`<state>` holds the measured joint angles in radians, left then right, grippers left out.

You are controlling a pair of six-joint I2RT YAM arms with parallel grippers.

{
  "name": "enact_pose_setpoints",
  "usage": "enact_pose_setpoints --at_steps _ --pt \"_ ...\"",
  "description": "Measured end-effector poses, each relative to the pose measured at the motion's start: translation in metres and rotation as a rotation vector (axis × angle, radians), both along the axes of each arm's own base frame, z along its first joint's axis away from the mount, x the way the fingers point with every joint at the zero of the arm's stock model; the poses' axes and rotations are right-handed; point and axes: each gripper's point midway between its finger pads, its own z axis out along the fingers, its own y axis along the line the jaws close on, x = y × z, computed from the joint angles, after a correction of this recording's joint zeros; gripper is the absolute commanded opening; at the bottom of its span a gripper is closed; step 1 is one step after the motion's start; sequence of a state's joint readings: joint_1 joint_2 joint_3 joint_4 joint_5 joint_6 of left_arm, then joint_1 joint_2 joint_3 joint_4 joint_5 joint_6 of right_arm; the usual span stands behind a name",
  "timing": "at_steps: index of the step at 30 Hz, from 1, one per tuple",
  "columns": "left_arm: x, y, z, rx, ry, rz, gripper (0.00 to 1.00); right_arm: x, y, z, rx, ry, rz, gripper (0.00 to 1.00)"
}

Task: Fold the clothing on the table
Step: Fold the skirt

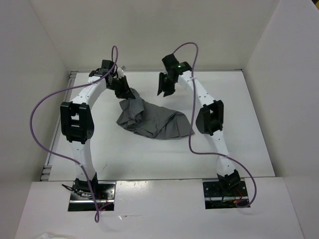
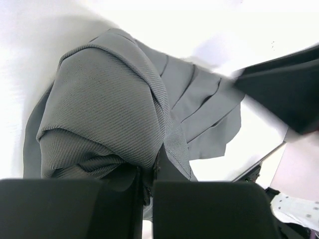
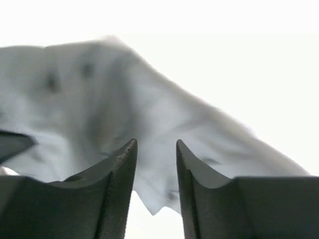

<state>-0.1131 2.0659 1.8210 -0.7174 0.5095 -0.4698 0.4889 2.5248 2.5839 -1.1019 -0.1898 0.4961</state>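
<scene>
The clothing (image 1: pixel 154 122), a grey pleated skirt, lies bunched in the middle of the white table (image 1: pixel 239 134). My left gripper (image 1: pixel 123 91) sits at its far left corner and lifts that corner off the table. In the left wrist view the left gripper (image 2: pixel 147 186) is shut on a fold of the skirt (image 2: pixel 109 99), which drapes away from the jaws. My right gripper (image 1: pixel 164 85) hangs beyond the skirt's far edge, apart from it. In the right wrist view the right gripper (image 3: pixel 155 147) stands open with nothing between its fingers, and the skirt (image 3: pixel 99 94) shows blurred beyond them.
White walls (image 1: pixel 279 55) close the table in at the back and both sides. Purple cables (image 1: pixel 42 107) loop from each arm. The arm bases (image 1: pixel 92 195) are bolted at the near edge. A metal rail (image 1: pixel 50 159) runs along the table's left edge.
</scene>
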Motion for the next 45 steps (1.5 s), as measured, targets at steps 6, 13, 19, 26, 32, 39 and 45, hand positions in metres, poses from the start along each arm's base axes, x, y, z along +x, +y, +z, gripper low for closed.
enact_pose_setpoints --at_steps 6,13,19,26,32,39,45 --pt "-0.002 0.003 0.001 0.001 -0.005 -0.002 0.0 -0.01 -0.102 -0.006 -0.181 0.059 -0.159 0.5" --pt "-0.006 -0.004 0.005 0.0 -0.024 -0.034 0.0 -0.105 -0.138 -0.081 -0.26 0.329 -0.142 0.5" --pt "-0.015 -0.025 0.005 0.005 -0.027 -0.091 0.0 -0.127 -0.136 -0.098 -0.181 0.405 -0.138 0.48" --pt "-0.044 -0.086 0.005 0.0 -0.017 -0.217 0.0 -0.114 -0.122 -0.096 -0.08 0.372 -0.126 0.47" --pt "-0.078 -0.139 0.007 -0.015 0.0 -0.318 0.0 -0.109 -0.113 -0.095 -0.035 0.368 -0.118 0.47" --pt "-0.081 -0.16 0.008 -0.02 -0.002 -0.346 0.33 -0.106 -0.109 -0.095 -0.014 0.366 -0.115 0.47" --pt "-0.071 -0.166 -0.021 0.018 0.054 -0.344 0.61 -0.105 -0.11 -0.095 -0.013 0.365 -0.118 0.47"
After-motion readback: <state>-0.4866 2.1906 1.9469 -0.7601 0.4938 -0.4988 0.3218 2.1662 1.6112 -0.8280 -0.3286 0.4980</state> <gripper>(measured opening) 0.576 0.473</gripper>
